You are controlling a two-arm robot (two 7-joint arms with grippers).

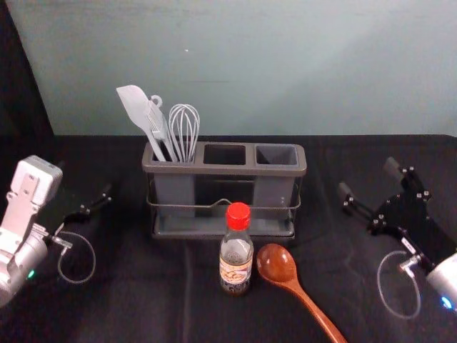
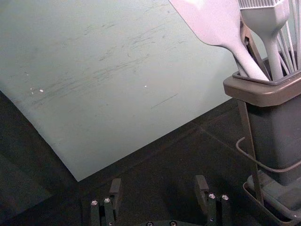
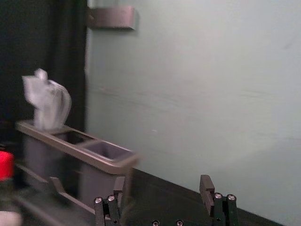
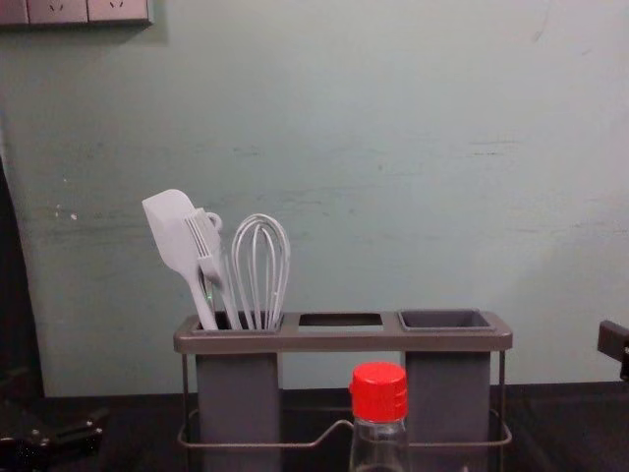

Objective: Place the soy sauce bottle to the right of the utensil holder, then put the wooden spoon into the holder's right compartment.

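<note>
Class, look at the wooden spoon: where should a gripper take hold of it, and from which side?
Probably best by the handle, partway along, with the right gripper coming from above on the right, fingers straddling it. The handle is slim and slants away from the bottle, while the bowl lies close beside the bottle.
</note>
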